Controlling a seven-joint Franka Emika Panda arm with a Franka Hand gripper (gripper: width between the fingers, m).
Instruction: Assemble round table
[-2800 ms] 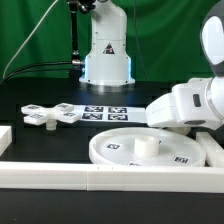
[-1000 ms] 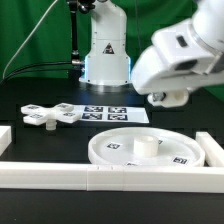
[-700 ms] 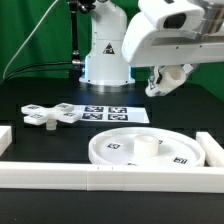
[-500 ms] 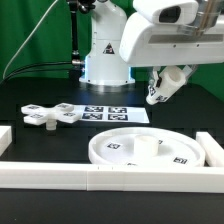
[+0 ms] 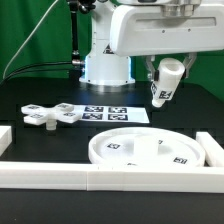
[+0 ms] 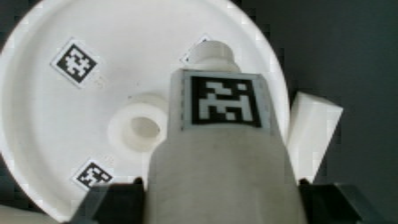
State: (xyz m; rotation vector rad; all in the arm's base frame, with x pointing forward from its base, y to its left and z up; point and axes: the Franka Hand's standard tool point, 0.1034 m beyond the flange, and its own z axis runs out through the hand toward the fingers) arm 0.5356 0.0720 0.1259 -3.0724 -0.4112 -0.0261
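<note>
My gripper (image 5: 166,72) is shut on the white cylinder leg (image 5: 163,86). It holds the leg in the air, nearly upright with a slight tilt, above the far right part of the round rimmed disc (image 5: 150,152). In the wrist view the leg (image 6: 217,120) fills the middle with its square tag facing the camera, clamped between the dark fingers (image 6: 111,200) of my gripper (image 6: 217,202). Behind it lies the disc (image 6: 107,90) with its raised centre hub (image 6: 135,126). The flat cross-shaped piece (image 5: 48,114) lies on the table at the exterior view's left.
The marker board (image 5: 112,113) lies flat behind the disc. Long white border bars run along the front (image 5: 100,176), with short pieces at the exterior view's left (image 5: 5,137) and right (image 5: 214,150). The robot base (image 5: 105,60) stands at the back.
The arm has risen from low at the exterior view's right and swung up and back. The leg in the gripper has turned from slanted to nearly upright above the disc.
</note>
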